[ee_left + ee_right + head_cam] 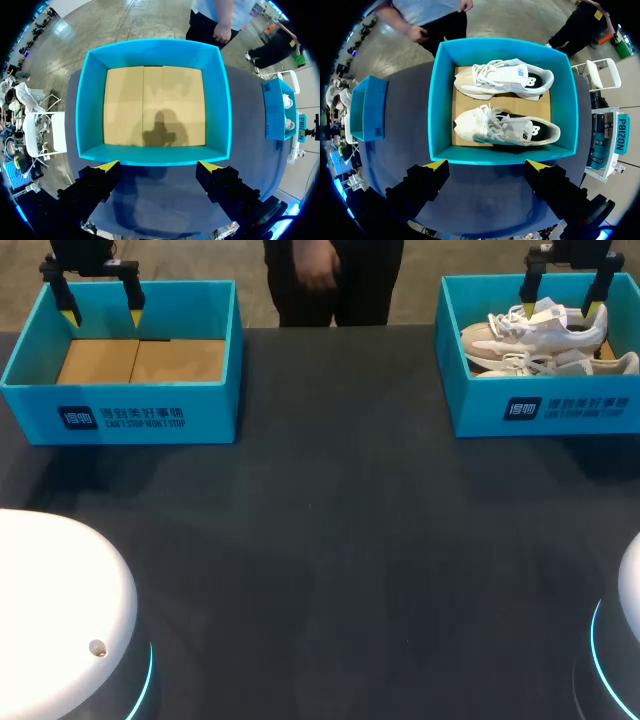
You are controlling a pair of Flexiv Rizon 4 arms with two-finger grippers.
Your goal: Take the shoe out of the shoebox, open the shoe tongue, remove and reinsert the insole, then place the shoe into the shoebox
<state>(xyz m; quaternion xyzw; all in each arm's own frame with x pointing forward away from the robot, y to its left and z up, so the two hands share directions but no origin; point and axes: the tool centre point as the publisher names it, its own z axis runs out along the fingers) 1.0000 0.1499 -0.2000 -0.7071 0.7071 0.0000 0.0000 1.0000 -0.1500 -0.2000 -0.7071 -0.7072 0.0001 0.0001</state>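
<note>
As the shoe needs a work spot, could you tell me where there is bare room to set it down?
Widest bare patch: the table between the left box and right box and in front of both. The left box's floor is bare too. The right box is crowded: two shoes fill it.

Two shoeboxes at the back of the table, shoes in the right one

Seen from above, the left shoebox (120, 420) sits on the table (330, 540) at 10 o'clock and the right shoebox (540, 410) sits at 2 o'clock, well apart. Two shoes lie side by side in the right shoebox: the back shoe (530, 335) at 12 o'clock and the front shoe (560, 365) at 6 o'clock, both with toes toward 9 o'clock. The left gripper (102, 308) hangs over the left shoebox near its 11 o'clock corner. The right gripper (560, 302) hangs over the right shoebox, above the back shoe. One robot base (60, 620) stands at 7 o'clock and the other base (620, 640) at 5 o'clock.
</note>
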